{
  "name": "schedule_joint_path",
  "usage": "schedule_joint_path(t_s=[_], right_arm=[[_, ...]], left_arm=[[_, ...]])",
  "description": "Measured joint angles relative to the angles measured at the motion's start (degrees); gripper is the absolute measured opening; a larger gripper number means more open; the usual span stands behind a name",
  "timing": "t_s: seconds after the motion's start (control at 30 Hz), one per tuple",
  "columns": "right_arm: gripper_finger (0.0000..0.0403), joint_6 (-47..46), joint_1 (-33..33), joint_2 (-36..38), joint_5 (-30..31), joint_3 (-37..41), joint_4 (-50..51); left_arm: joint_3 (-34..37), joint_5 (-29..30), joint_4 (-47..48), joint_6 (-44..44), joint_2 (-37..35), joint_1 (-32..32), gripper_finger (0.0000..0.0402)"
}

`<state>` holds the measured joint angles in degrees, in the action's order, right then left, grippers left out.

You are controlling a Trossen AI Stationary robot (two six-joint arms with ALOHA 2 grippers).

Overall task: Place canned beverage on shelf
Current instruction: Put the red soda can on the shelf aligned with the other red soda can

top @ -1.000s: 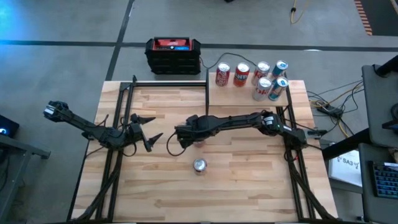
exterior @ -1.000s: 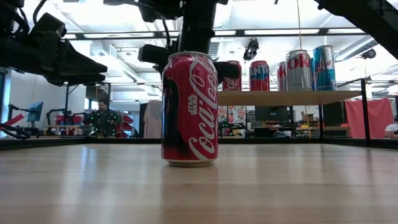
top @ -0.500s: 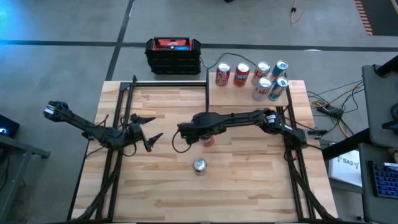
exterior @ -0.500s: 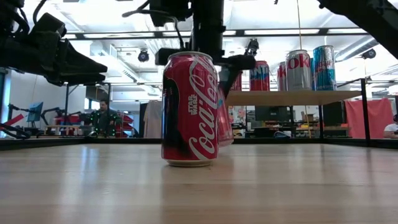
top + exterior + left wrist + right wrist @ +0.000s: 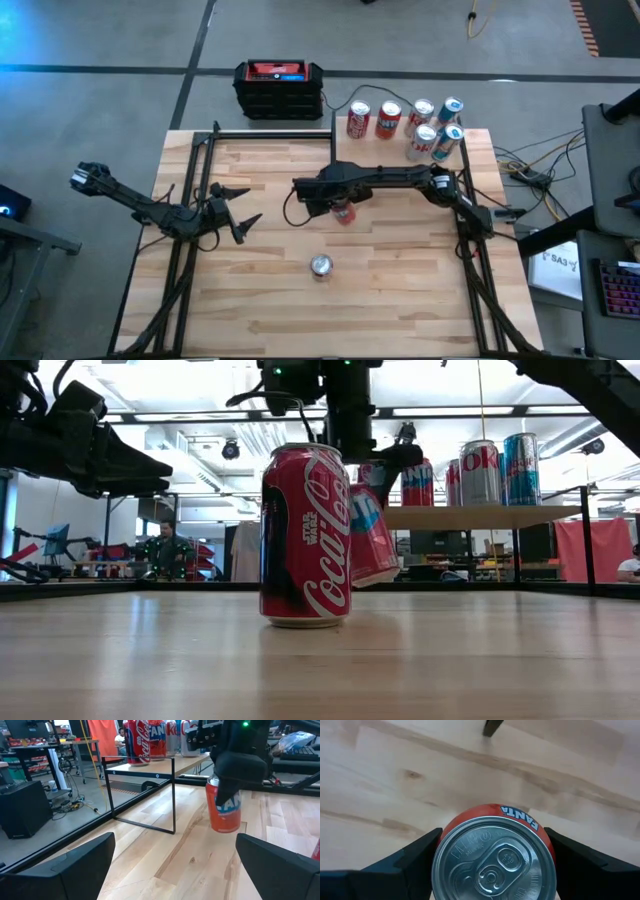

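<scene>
Fingers of the right gripper (image 5: 344, 207) pinch the orange Fanta can (image 5: 224, 805) (tilted, lifted off the table (image 5: 400, 300)), near the shelf (image 5: 400, 150). Left gripper (image 5: 240, 208) waits at the table's left side, spread wide.
</scene>
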<state>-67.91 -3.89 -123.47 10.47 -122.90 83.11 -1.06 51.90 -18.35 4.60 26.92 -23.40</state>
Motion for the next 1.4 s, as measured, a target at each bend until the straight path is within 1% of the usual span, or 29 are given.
schedule_joint_path(t_s=[0.17, 0.4, 0.57, 0.73, 0.93, 1.03, 1.17, 1.4], right_arm=[[0.0294, -0.1, -0.6, 4.3, 0.0, 5.7, -2.8], [0.0294, -2.6, -0.8, 15.5, 0.0, 21.4, -13.8], [0.0294, -6.7, -0.9, 21.6, 1.1, 31.4, -16.3], [0.0304, -9.4, -0.9, 25.5, 1.6, 38.8, -19.5], [0.0305, -12.5, -0.9, 27.7, 1.6, 44.3, -22.2], [0.0305, -15.0, -1.0, 27.9, 2.6, 46.1, -22.3], [0.0305, -17.0, -1.0, 28.1, 3.9, 47.5, -23.0], [0.0305, -17.5, -1.0, 28.1, 5.5, 47.8, -24.2]], left_arm=[[0.0, 0.0, 0.0, 0.0, 0.0, 0.0, 0.0400], [0.0, 0.0, 0.0, 0.0, 0.0, 0.0, 0.0400], [0.0, 0.0, 0.0, 0.0, 0.0, 0.0, 0.0400], [0.0, 0.0, 0.0, 0.0, 0.0, 0.0, 0.0400], [0.0, 0.0, 0.0, 0.0, 0.0, 0.0, 0.0400], [0.0, 0.0, 0.0, 0.0, 0.0, 0.0, 0.0400], [0.0, 0.0, 0.0, 0.0, 0.0, 0.0, 0.0400], [0.0, 0.0, 0.0, 0.0, 0.0, 0.0, 0.0400]])
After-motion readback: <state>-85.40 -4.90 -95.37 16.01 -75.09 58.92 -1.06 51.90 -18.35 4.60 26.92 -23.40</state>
